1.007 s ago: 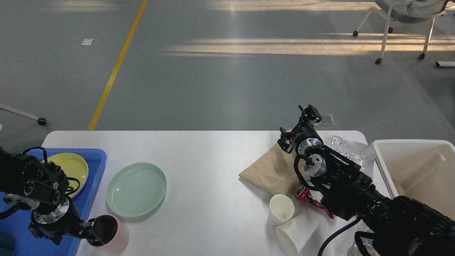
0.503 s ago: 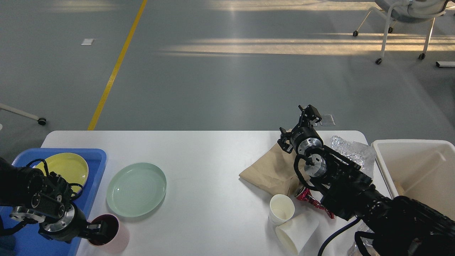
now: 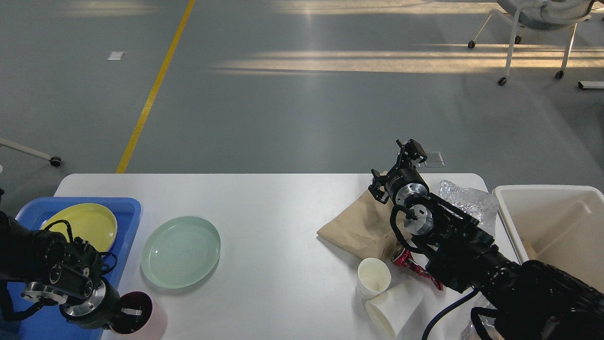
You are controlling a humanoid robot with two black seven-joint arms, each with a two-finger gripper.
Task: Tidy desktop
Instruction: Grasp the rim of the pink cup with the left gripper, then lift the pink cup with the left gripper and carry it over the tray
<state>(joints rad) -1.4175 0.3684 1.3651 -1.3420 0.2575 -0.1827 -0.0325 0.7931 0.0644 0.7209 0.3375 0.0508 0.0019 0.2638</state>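
The white desktop fills the lower part of the head view. My left gripper is at the front left, with a finger inside the rim of a pink cup that stands by the blue tray. It looks shut on the cup's rim. My right gripper is raised over the far right edge, above a brown paper bag. Its fingers are small and dark, and I see nothing in them.
A yellow plate lies in the tray. A pale green plate lies beside it. Two white paper cups, one upright and one tipped over, sit near a red object. Crumpled clear plastic lies by the cream-white bin.
My left arm has swung down and toward the front edge, and the pink cup shifted slightly down and left with it. The right arm has not moved.
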